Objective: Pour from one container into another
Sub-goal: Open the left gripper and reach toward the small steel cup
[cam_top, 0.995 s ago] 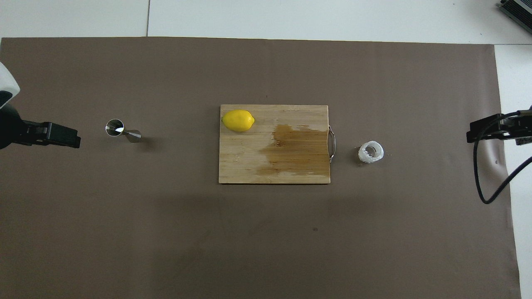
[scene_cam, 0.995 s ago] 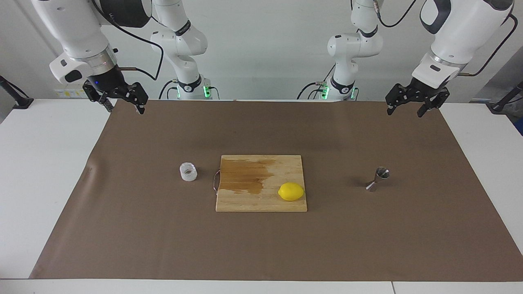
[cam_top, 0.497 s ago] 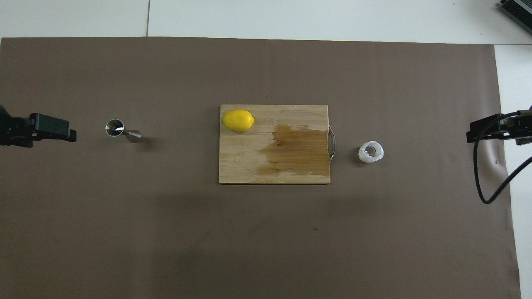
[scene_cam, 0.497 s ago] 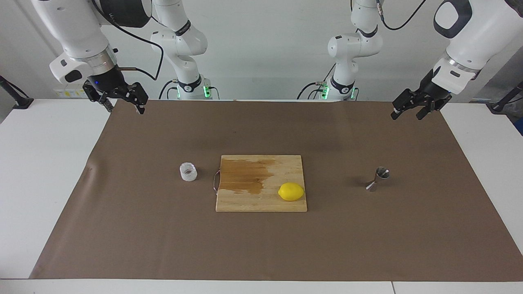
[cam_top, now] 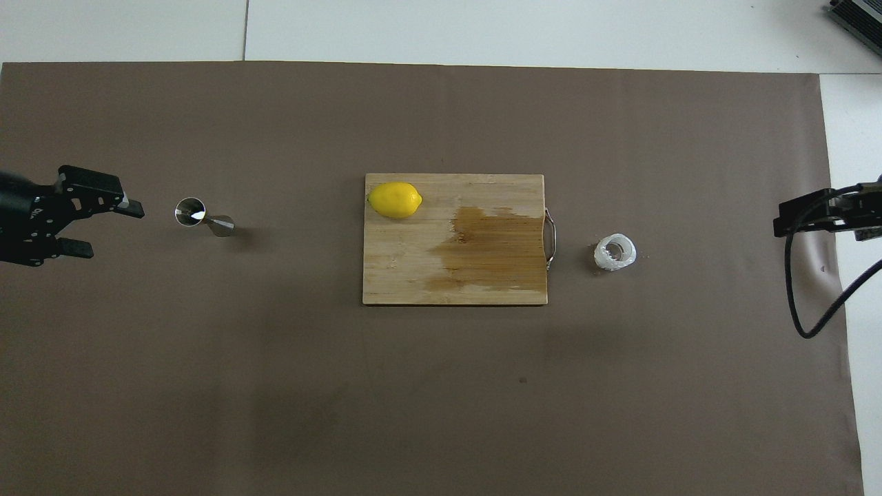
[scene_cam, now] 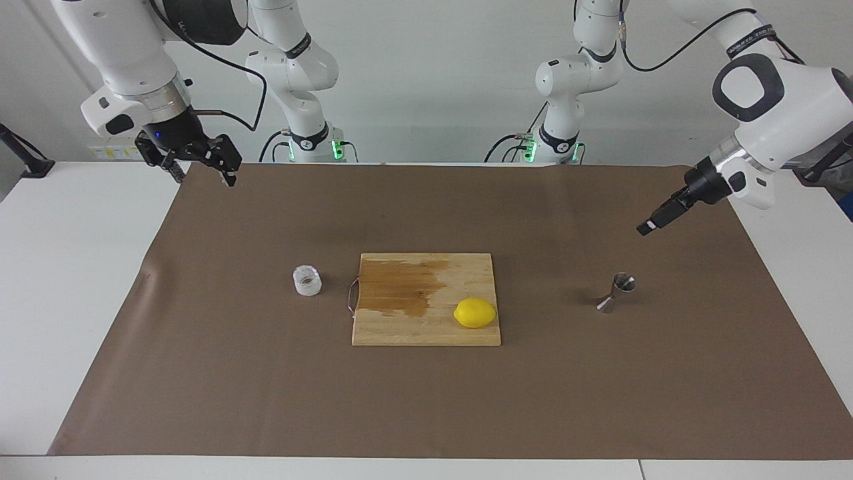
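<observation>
My left tool hangs in the air over the brown mat at the left arm's end of the desk, its two fingers spread apart and empty; in the facing view it is turned nearly edge-on, so the gap hardly shows there, and in the overhead view most of its body is cut off at the edge. The steel jigger stands upright on the mat near it, untouched. My right tool waits over the mat's edge at the right arm's end of the desk, fingers apart, nothing between them; from overhead only a dark piece of it and a cable show. The glass cup sits beside the handle of the cutting board; I cannot make out its contents. A lemon lies on the board next to a dark wet stain.
</observation>
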`<action>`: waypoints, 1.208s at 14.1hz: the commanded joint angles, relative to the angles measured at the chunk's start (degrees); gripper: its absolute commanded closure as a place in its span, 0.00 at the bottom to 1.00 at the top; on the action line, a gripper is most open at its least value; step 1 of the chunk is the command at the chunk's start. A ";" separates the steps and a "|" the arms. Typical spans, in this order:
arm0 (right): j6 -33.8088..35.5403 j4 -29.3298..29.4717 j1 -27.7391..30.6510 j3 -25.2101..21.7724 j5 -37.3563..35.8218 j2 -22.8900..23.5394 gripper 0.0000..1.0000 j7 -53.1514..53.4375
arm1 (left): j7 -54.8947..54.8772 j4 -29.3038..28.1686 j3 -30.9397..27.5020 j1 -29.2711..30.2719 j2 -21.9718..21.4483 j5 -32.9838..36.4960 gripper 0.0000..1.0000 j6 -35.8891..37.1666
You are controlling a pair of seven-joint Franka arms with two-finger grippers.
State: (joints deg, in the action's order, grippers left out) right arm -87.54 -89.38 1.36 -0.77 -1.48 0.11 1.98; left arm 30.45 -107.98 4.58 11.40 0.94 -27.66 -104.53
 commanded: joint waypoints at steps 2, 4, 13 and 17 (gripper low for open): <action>0.61 -0.98 0.66 0.42 0.77 -1.08 0.00 0.04 | 12.76 -9.94 0.43 2.83 -1.73 -11.59 0.00 -10.31; 0.61 -0.98 0.66 0.33 0.69 -1.08 0.00 0.04 | 22.41 -12.42 0.43 2.93 -1.82 -15.65 0.00 -14.98; 0.61 -0.98 0.66 0.42 0.69 -1.08 0.00 0.04 | 33.45 -20.87 0.52 1.79 1.86 -49.30 0.00 -30.73; 0.61 -0.98 0.66 0.42 0.69 -1.08 0.00 0.13 | 33.27 -22.53 0.52 -0.32 2.57 -53.62 0.00 -32.84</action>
State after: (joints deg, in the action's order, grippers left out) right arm -87.54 -89.38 1.36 -0.77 -1.48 0.11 1.98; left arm 62.59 -129.33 5.21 12.94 4.00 -78.53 -134.82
